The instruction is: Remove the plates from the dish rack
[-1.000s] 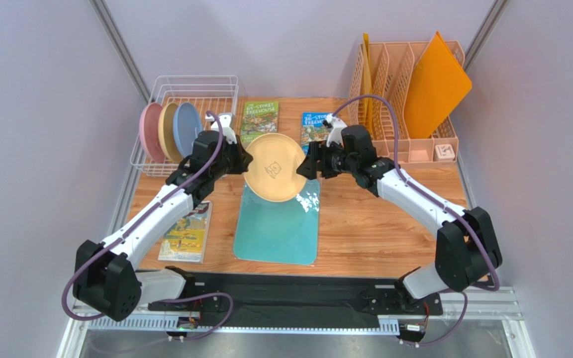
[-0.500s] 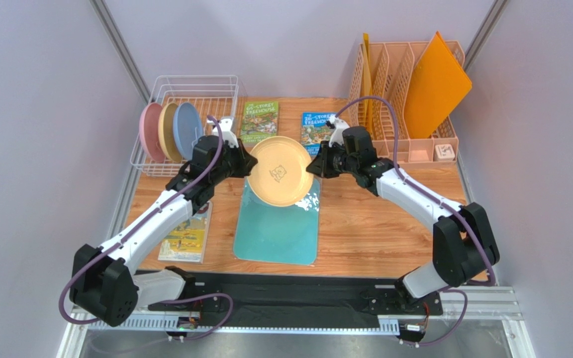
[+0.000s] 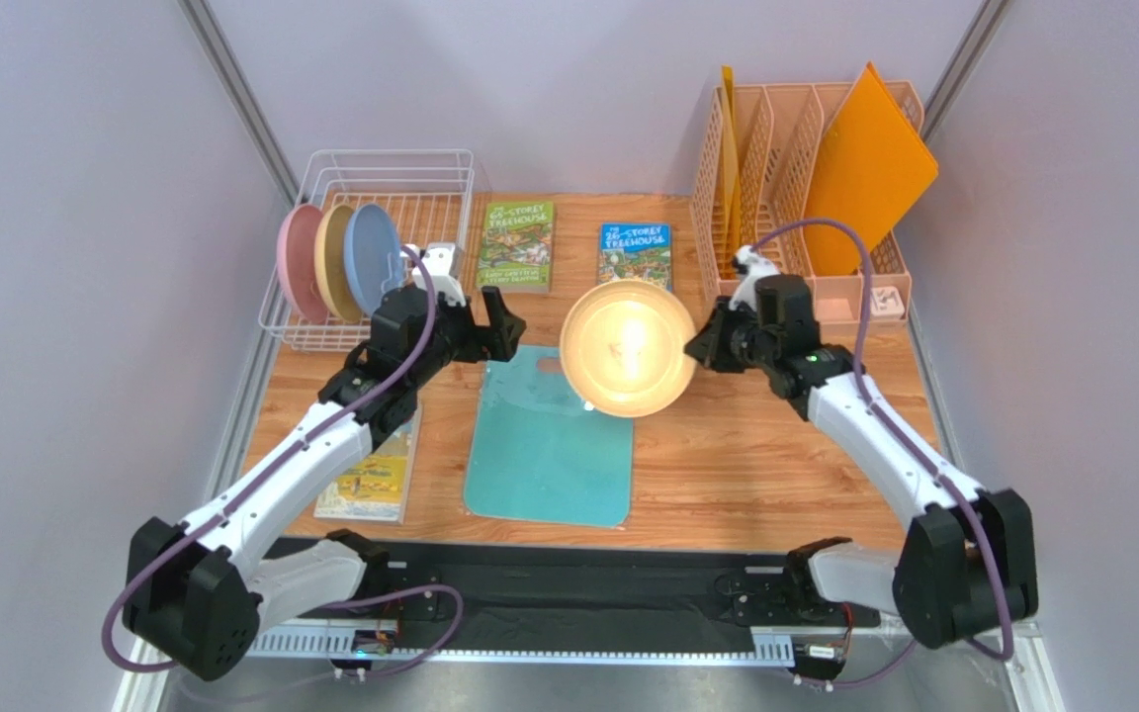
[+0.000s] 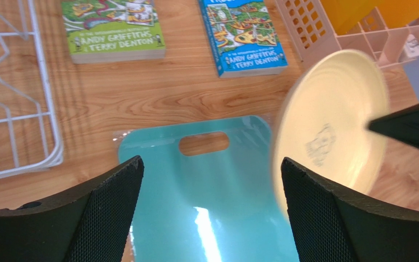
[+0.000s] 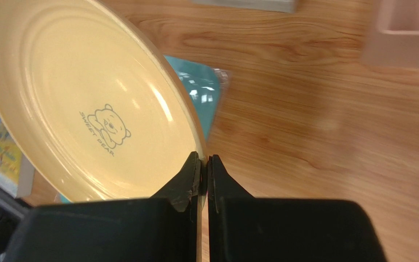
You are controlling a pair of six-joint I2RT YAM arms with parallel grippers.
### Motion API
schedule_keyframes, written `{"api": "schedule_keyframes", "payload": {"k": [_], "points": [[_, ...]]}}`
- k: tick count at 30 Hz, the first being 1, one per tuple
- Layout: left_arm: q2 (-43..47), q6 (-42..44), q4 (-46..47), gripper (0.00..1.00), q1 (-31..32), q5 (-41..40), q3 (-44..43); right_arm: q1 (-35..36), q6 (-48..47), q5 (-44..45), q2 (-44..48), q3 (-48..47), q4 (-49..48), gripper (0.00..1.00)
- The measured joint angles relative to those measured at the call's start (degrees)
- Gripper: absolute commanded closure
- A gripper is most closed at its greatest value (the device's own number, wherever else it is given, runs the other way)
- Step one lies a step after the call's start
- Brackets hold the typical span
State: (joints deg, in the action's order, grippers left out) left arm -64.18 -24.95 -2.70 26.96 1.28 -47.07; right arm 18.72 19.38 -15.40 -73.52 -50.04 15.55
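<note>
Tan-yellow and round, the held plate (image 3: 626, 350) was shown tilted on edge above the wooden surface (image 3: 769, 445), its rim pinched in the closed right claw (image 5: 203, 164). The plate lay directly to that claw's left, near the back right corner of a teal mat (image 3: 549, 453). The left claw (image 4: 211, 180) was spread wide and empty, facing the plate's opposite rim but apart from it. A pink plate (image 3: 293, 264), a tan plate (image 3: 329, 260) and a blue plate (image 3: 372, 255) were stood upright in the white wire dish rack (image 3: 383, 171), nearer the left arm.
</note>
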Motion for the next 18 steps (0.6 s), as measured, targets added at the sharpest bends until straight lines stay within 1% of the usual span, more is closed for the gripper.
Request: {"api": "schedule_keyframes", "payload": {"k": [3, 7, 11, 14, 18], "points": [[3.06, 3.1, 0.0, 0.01, 0.07, -3.69, 1.99, -4.85, -0.35, 4.37, 5.68, 1.18, 5.35, 1.0], [4.63, 6.54, 0.02, 0.01, 0.07, -9.75, 2.32, -9.97, -0.11, 9.49, 10.82, 3.34, 11.69, 1.0], [5.64, 9.62, 0.37, 0.01, 0.07, -16.26, 2.58, -14.19, 0.55, 13.03, 10.97, 4.7, 16.98, 1.0], [6.23, 12.0, 0.5, 0.01, 0.04, -20.44, 2.6, -15.08, 1.6, 16.02, 10.54, 6.05, 19.26, 1.0], [6.27, 14.45, 0.59, 0.01, -0.33, -23.96, 2.6, -15.32, 2.73, 17.2, 9.29, 8.11, 20.68, 1.0]]}}
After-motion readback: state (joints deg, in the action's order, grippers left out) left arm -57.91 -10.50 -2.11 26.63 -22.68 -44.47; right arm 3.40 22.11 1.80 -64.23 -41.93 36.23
